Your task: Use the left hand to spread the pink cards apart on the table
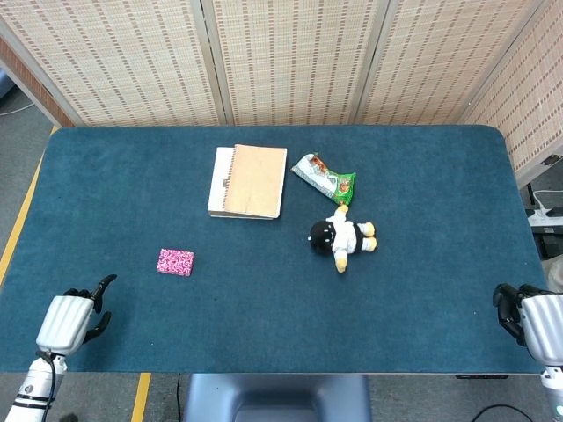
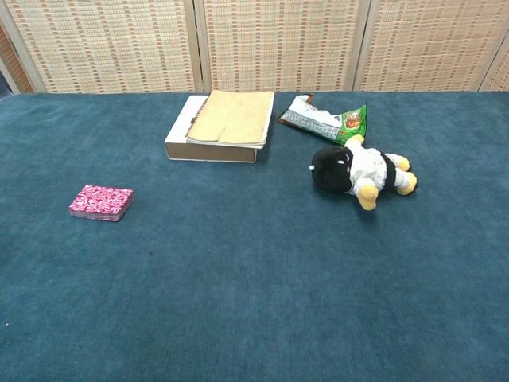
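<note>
The pink cards point(image 1: 176, 262) lie in one neat stack on the blue table, left of centre; the chest view shows the stack point(image 2: 100, 202) at its left side. My left hand point(image 1: 70, 316) sits at the table's near left corner, well short of the stack, holding nothing, its dark fingers loosely curled. At the near right edge my right hand point(image 1: 535, 318) is partly cut off by the frame, its fingers bent and empty. Neither hand appears in the chest view.
A tan notebook point(image 1: 249, 181) lies at the back centre. A green snack packet point(image 1: 325, 177) is right of it. A small plush penguin point(image 1: 342, 237) lies on its side near the middle. The table's near edge point(image 1: 281, 372) runs below both hands.
</note>
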Available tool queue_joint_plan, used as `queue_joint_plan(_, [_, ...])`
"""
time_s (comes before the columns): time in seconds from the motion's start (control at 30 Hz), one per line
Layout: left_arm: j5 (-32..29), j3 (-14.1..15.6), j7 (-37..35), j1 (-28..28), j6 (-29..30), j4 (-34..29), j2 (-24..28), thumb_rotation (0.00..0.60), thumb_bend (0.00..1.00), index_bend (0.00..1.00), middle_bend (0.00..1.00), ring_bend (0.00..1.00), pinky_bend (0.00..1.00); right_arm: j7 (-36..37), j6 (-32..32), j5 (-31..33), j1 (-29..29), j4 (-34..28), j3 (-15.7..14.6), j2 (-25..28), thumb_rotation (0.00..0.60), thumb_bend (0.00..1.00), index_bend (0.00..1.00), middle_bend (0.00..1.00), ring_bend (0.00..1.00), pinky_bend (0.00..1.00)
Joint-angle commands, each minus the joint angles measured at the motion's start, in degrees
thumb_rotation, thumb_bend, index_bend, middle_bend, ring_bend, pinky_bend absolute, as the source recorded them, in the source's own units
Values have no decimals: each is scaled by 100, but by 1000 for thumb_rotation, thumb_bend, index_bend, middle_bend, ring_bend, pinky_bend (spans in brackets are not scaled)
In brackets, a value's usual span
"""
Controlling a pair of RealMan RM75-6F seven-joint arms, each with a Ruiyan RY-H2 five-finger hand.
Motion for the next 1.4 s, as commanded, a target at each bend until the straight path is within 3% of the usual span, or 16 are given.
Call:
queue_joint_plan(0.03, [161,64,5,-8,68,121,-74,600,343,100,875,876,814,97,-14,-79,6,3,-38,17,600,422,980,863,732,869])
queue_joint_plan(0.23, [274,50,149,-157,-74,-14,-132,600,344,157,994,999,990,215,88,-206,-9,109,-53,-61,600,422,980,863,732,869])
queue_joint_plan(0.33, [312,-24,331,-340,-261,-113,-169,600,343,208,1000,1000,1000,169,1,-213,28,140,-61,-94,600,422,980,863,732,869])
queue_joint_plan(0.43, [141,-119,605,-623,-764,-368,-119,600,341,184,1000,1000,1000,210,-127,-229,76,109,-96,-39,600,422,980,863,732,869])
queue_joint_plan(0.63, [-698,-449,1239,-1104,-1664,-820,-105,600,357,177,1000,1000,1000,205,-137,-305,74,112,-146,-18,600,422,980,863,732,869])
queue_joint_plan(0.8, [-1814,-783,2289,-1368,-1901,-1068,-324,600,355,184,1000,1000,1000,232,-110,-305,73,140,-129,-45,600,422,980,863,732,869])
queue_joint_plan(1.13, [-4015,-1233,3830,-1901,-1479,-1108,-1049,600,356,281,1000,1000,1000,281,-147,-328,91,142,-150,-4,600,422,980,863,732,869])
queue_joint_plan(1.4, [-4527,-1324,4039,-2180,-979,-711,-1706,600,354,245,1000,1000,1000,273,-181,-319,104,140,-151,-4,600,421,979,863,732,869])
